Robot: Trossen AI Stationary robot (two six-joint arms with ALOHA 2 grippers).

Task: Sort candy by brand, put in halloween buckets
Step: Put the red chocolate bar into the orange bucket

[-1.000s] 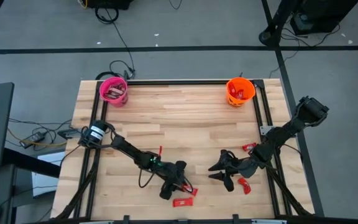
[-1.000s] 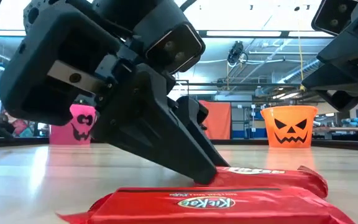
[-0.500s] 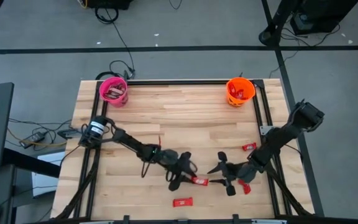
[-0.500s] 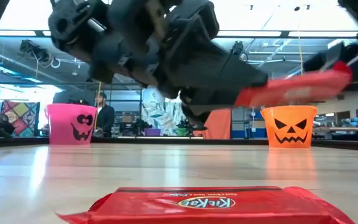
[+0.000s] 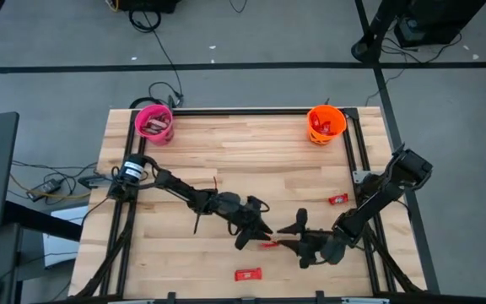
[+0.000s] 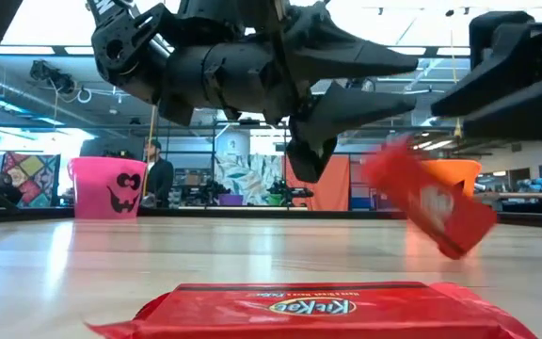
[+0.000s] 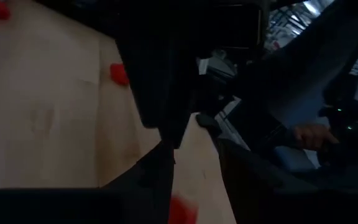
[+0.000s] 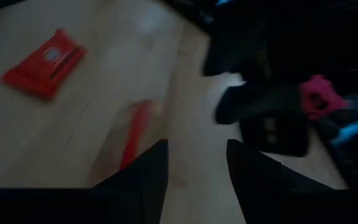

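A red candy bar (image 5: 268, 245) hangs blurred between the two grippers near the table's front middle, tilted in the low view (image 6: 428, 209), gripped by neither; the left gripper (image 5: 256, 230) sits just beside it, fingers spread; the right gripper (image 5: 292, 236) faces it from the other side, fingers spread too; another red bar (image 5: 246, 274) lies flat at the front edge, one more (image 5: 337, 199) by the right rail; pink bucket (image 5: 154, 123) back left, orange bucket (image 5: 325, 124) back right, both holding candy; a person (image 6: 157, 176) stands beyond the wooden table (image 5: 251, 160).
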